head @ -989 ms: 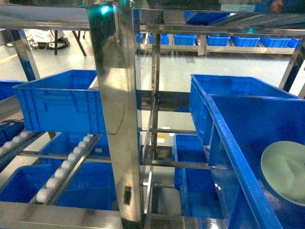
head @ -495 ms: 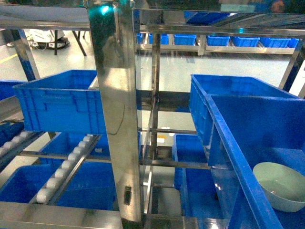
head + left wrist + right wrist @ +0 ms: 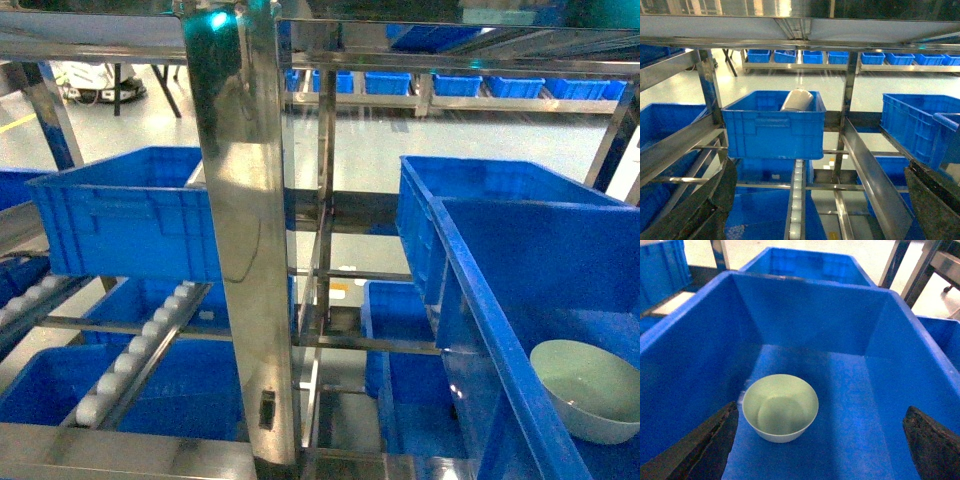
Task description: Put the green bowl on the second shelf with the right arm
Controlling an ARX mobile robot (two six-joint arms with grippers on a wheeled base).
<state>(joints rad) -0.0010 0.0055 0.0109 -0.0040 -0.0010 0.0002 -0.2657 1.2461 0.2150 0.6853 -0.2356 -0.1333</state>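
Note:
The green bowl (image 3: 780, 407) sits upright on the floor of a big blue crate (image 3: 805, 282), near its left wall. My right gripper (image 3: 821, 406) hangs open above the crate floor, its dark fingers (image 3: 707, 442) wide apart; the bowl lies just inside the left one and nothing touches it. The head view shows the same green bowl (image 3: 585, 395) low at the right, inside the crate (image 3: 480, 290) on the rack, with neither arm in sight. Facing the rack, my left gripper (image 3: 820, 165) is open and empty.
A broad steel upright (image 3: 245, 230) stands in front of me. A second blue crate (image 3: 130, 215) rests on the left shelf, with a pale cylinder (image 3: 797, 100) lying in it. White roller tracks (image 3: 140, 350) run below it. Another crate (image 3: 480, 185) stands behind the bowl's crate.
A second ago the bowl was tilted on edge in the left part of the crate. It has since dropped upright onto the crate floor and shifted only slightly in the last half second.

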